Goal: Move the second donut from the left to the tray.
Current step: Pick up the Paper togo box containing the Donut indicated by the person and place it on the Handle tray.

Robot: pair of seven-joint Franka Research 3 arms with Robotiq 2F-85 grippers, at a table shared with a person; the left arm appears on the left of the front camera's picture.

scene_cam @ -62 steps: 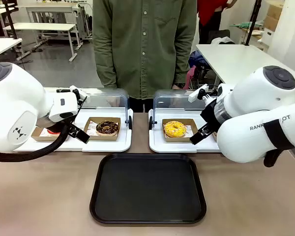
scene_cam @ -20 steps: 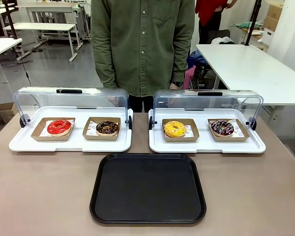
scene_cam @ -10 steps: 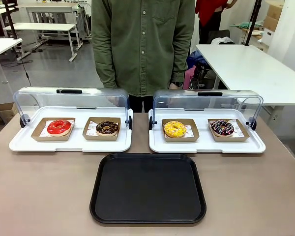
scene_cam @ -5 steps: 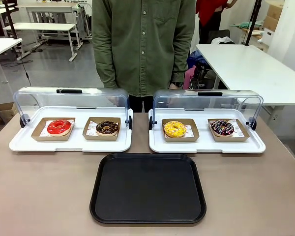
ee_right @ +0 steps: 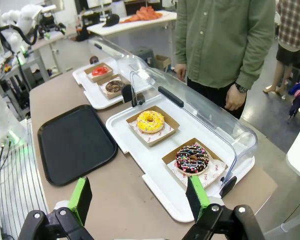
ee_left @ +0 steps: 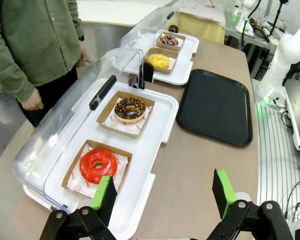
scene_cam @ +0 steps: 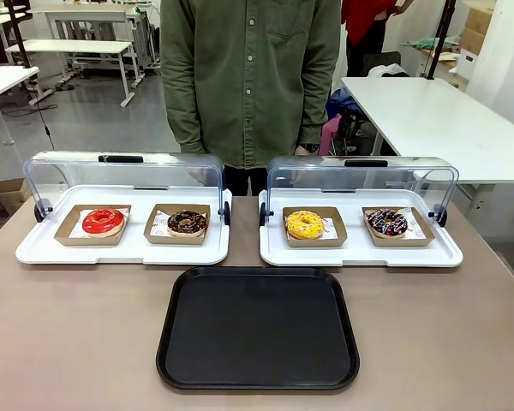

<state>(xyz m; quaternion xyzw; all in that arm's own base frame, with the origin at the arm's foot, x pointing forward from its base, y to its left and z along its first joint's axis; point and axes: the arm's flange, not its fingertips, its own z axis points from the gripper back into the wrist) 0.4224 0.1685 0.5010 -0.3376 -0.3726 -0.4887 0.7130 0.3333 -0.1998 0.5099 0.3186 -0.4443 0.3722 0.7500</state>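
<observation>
step: pick not started; second donut from the left [scene_cam: 187, 223] sits in its cardboard box [scene_cam: 204, 235] on the left white tray [scene_cam: 124, 255], right-hand slot of 2.
avoid: red donut [scene_cam: 103, 221] is the left neighbour, in its own box just beside; the 2 boxes look close but not touching.
lid: clear lid [scene_cam: 124, 171] is swung up behind the row, so come in from the robot's side, over the front rim, not from above the hinge.
grasp: I'd take the box by its walls, not the icing; keep it level so the donut doesn't slide.
place: tray [scene_cam: 259, 328] lies just in front of both white trays, centred, bare. Short carry towards the robot, any spot well inside the rim.
arm choice: left is probably the nearer arm.
left gripper [ee_left: 164, 197]: fingers spread wide, nothing between them; raised over the table end past the red donut, looking down the row, target 2nd out.
right gripper [ee_right: 139, 197]: fingers also wide apart and empty; raised at the opposite table end, well apart from the target.
person [scene_cam: 250, 81]: standing at the far side behind the lids, hands down.
</observation>
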